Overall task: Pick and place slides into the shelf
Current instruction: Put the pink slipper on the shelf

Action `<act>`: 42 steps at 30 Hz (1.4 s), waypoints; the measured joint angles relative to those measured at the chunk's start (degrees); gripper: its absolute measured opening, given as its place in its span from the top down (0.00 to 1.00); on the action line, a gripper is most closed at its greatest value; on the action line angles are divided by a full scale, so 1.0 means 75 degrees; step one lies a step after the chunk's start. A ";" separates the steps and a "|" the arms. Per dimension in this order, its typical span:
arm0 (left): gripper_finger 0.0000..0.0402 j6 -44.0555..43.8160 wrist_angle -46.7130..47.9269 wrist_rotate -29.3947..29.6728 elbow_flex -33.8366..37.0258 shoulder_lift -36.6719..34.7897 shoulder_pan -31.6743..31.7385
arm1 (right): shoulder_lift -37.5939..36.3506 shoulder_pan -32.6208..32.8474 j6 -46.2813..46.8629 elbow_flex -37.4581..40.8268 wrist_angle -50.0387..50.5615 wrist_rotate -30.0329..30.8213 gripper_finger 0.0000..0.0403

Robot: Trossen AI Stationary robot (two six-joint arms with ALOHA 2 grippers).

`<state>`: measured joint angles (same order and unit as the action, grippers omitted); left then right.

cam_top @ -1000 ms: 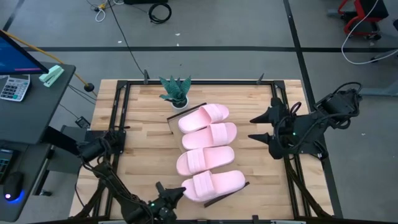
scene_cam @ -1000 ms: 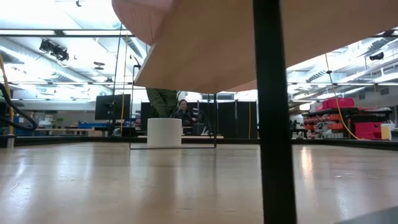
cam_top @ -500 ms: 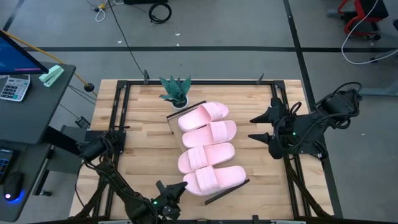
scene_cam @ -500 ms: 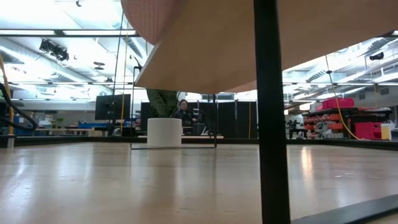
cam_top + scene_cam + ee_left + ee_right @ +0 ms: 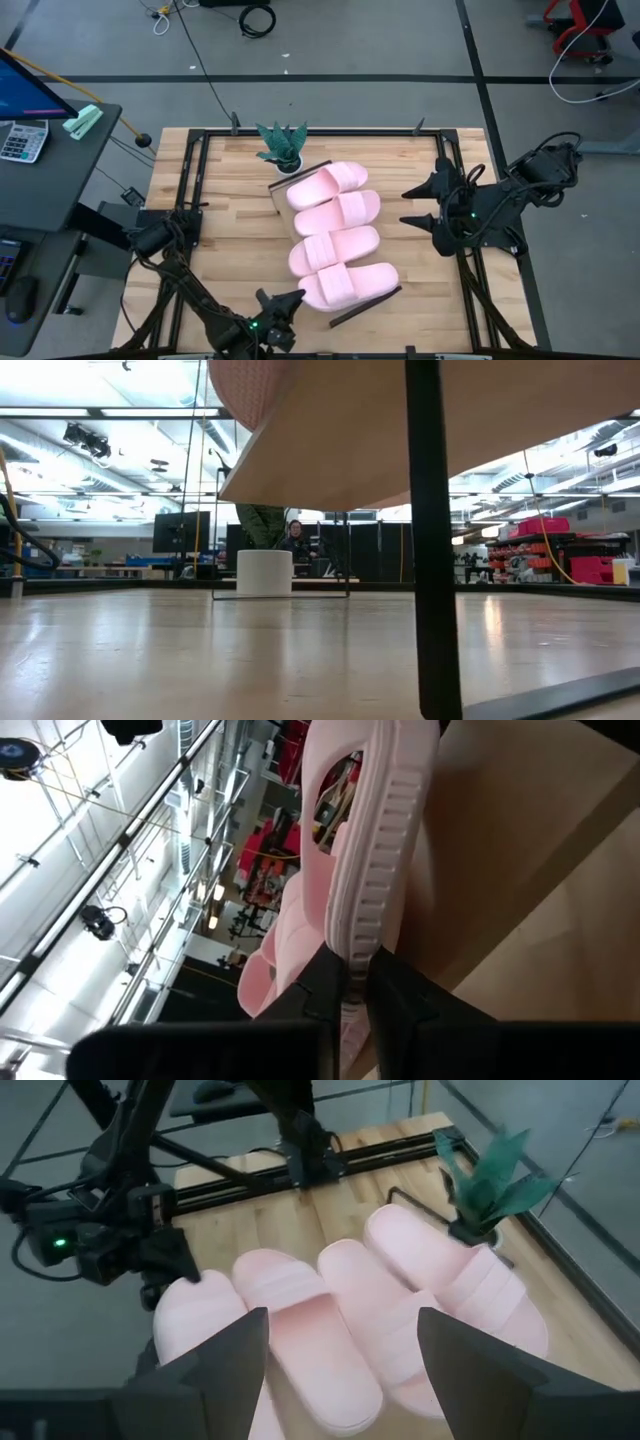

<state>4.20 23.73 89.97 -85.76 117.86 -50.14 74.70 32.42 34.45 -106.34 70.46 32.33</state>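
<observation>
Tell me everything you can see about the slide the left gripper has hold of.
The nearest slide is pale pink foam with one wide strap and a ribbed sole edge. It lies across the shelf at the end of a row of four, side by side with the next slide. The left gripper is shut on its end, its fingers pinching the sole rim.

Grey floor (image 5: 400, 40) with loose cables; desk (image 5: 45, 170) at side; ceiling strip lights (image 5: 110, 412); red equipment (image 5: 590, 565) far back.
</observation>
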 joint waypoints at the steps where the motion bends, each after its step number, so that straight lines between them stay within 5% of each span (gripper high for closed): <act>1: 0.92 0.0013 0.0006 0.0000 0.0000 0.0000 0.0026 | 0.0000 0.0000 0.0022 0.0000 0.0000 -0.0096 0.35; 14: 0.88 0.0479 -0.0038 0.0003 0.0000 0.0000 0.0112 | 0.0000 0.0000 0.0426 0.0000 0.0000 -0.0958 0.35; 25: 0.73 -0.1317 -0.0061 -0.0840 0.0000 -0.0009 0.0010 | 0.0000 0.0001 0.0387 0.0000 0.0000 -0.0996 0.35; 42: 0.56 -0.2281 0.0084 -0.1593 0.0000 -0.0012 0.0223 | 0.0000 0.0000 0.0383 0.0000 0.0000 -0.1014 0.35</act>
<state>-12.91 24.35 78.03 -85.76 117.78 -48.47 74.70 32.42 37.32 -106.34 70.46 24.73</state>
